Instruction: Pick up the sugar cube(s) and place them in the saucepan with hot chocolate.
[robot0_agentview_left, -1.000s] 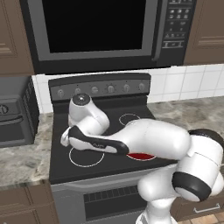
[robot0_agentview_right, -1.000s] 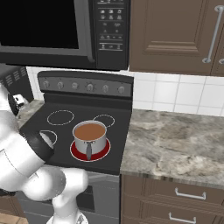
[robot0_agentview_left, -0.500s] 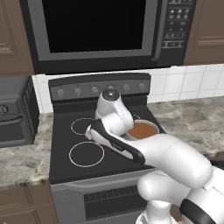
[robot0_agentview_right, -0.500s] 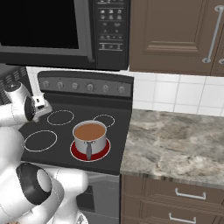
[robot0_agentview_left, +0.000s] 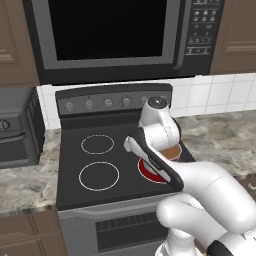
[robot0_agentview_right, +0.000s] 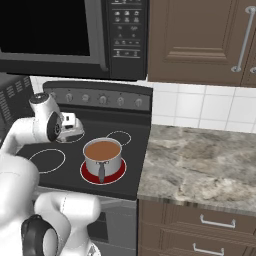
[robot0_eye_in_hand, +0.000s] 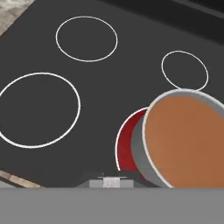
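Observation:
The saucepan (robot0_agentview_right: 102, 152) is a small silver pan full of brown hot chocolate, standing on the glowing red front-right burner (robot0_agentview_right: 117, 173) with its dark handle pointing toward the stove's front. In the left base view my arm covers most of the saucepan (robot0_agentview_left: 172, 151). My gripper (robot0_agentview_right: 74, 131) hovers over the cooktop just left of and behind the pan. Seen from the hand, the gripper (robot0_eye_in_hand: 107, 181) is shut, with the saucepan (robot0_eye_in_hand: 183, 140) to the lower right. A whitish sugar cube can be made out between the tips, at the bottom of the view.
A black cooktop (robot0_agentview_left: 100, 165) carries white ring burners on its left half. The microwave (robot0_agentview_left: 107, 35) hangs low above the stove's knob panel (robot0_agentview_right: 100, 97). A dark appliance (robot0_agentview_left: 15, 135) stands on the left counter. The granite counter (robot0_agentview_right: 200, 160) stretches to the right.
My arm has swung from the left side of the cooktop to the right, bringing the hand beside the saucepan. The pan has stayed put and the gripper has stayed shut.

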